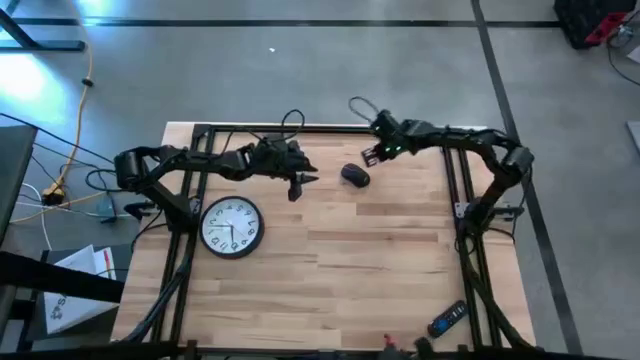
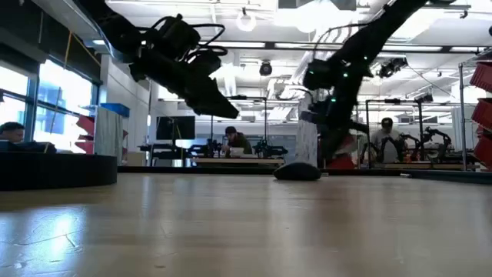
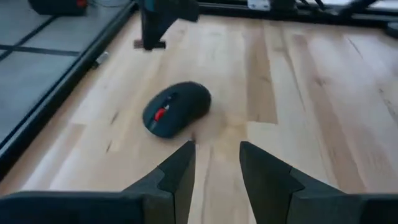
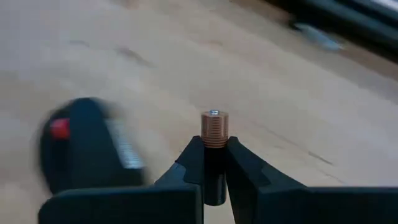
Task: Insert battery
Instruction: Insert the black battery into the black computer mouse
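Both arms are dark, jointed and matte black, with black cables looping off their upper links above the wooden table (image 1: 400, 260). The left gripper (image 3: 214, 168) has two broad, wedge-shaped black fingers. The right gripper (image 4: 214, 163) has matching black, tapered fingers.

My high cam looks straight down on the whole table (image 1: 400, 260), far off; the mouse (image 1: 354, 176) sits approx 12 o'clock of centre. Low cam is at tabletop level, facing across into the room, mouse (image 2: 297, 171) mid-frame. L wrist cam looks fwd past its fingers (image 3: 180, 177), close. R wrist cam is closer, w/ a battery (image 4: 214, 129) ahead. All four share the mouse.
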### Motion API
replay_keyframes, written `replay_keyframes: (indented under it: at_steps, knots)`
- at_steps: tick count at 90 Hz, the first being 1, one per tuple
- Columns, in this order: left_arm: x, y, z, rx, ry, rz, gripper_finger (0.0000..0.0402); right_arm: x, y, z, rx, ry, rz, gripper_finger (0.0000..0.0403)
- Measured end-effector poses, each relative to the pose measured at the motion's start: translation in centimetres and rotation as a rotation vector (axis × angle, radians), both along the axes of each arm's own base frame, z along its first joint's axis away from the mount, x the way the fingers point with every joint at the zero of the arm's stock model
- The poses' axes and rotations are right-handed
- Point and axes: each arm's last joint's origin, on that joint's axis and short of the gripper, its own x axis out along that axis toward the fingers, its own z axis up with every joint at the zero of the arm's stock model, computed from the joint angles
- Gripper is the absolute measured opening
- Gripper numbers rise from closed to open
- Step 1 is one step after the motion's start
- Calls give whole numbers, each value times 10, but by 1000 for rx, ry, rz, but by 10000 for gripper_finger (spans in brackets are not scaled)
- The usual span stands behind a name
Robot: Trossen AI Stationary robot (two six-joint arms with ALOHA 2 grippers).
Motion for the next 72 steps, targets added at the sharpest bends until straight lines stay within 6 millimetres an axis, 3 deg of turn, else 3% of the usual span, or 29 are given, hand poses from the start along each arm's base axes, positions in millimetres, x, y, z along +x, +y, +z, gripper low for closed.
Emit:
replay_keyframes:
  at_steps: [27, 48, 72]
  knots:
    - [9, -23, 2, 42, -23, -96, 111, 28, 16, -29, -62, 58, 103, 12]
    - [14, -42, -1, 51, -4, -139, 111, 43, 38, -30, -70, 45, 191, 12]
    - [26, -65, -28, 145, 99, -144, 111, 62, 75, -29, -73, 1, 281, 12]
